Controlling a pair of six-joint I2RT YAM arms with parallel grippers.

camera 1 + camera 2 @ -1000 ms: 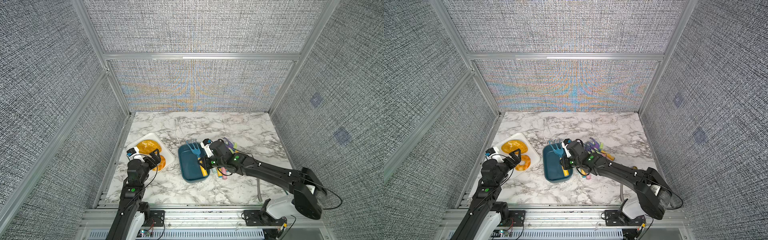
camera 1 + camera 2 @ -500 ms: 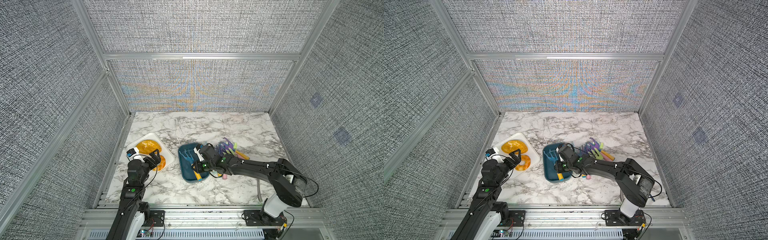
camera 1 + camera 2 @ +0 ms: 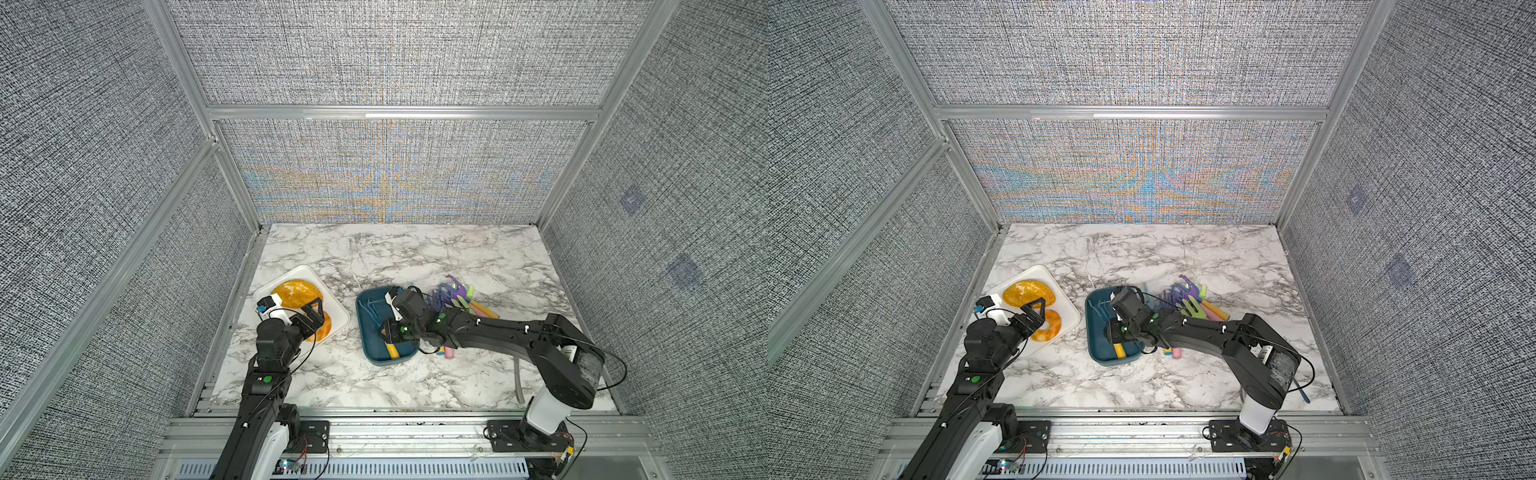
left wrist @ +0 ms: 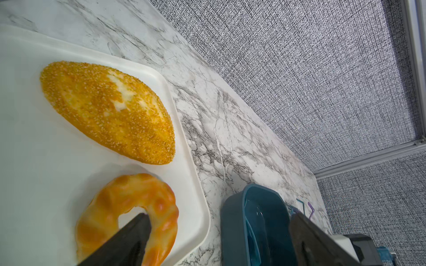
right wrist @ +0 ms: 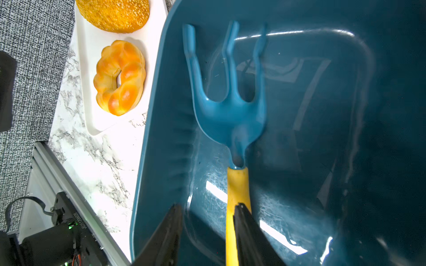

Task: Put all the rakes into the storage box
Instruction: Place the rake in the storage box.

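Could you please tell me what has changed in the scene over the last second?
The right pincer lowered the rake into the storage box and parted its jaws, letting it go. The rake now lies on the box floor. The left pincer stayed open above the white tray, and the pile of coloured rakes beside the box did not move.

The rake (image 5: 230,115) has a blue head with three bent prongs and a yellow handle. It lies on the floor of the storage box (image 5: 161,142), a dark teal tub with rounded corners and low glossy walls. Its handle passes between the parted jaws of the right gripper (image 5: 208,208), against one jaw and apart from the other. The prongs point away from the jaws.
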